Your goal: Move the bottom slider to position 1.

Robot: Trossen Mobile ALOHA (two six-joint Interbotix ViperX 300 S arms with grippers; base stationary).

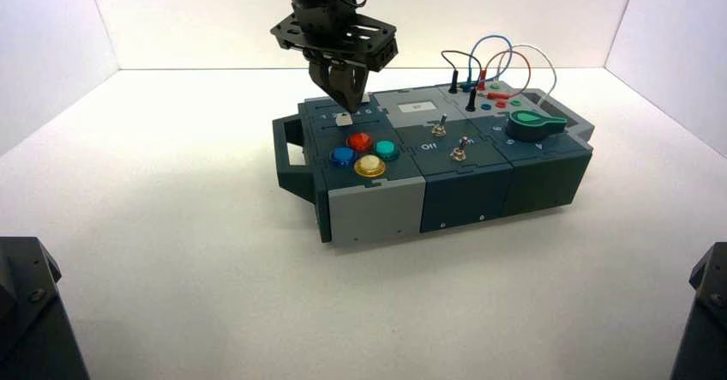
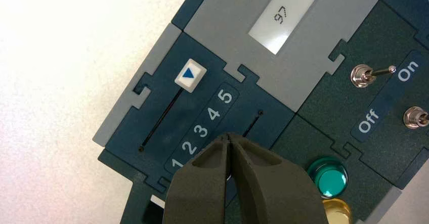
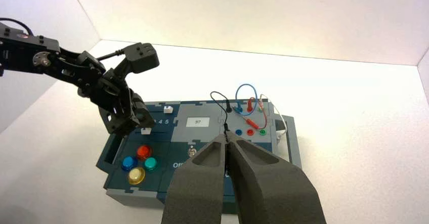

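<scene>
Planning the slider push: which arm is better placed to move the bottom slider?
Left. The left pincer, closed, sits right at the bottom slider on the box. The right pincer, also closed, hangs back from the box.

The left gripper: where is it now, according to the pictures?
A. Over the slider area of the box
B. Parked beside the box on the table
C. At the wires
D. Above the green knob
A: the left gripper hangs, fingers together, over the sliders beside the bottom slider.

Bottom slider [image 1: 344, 119] — behind left pincer [image 2: 228, 139]
</scene>
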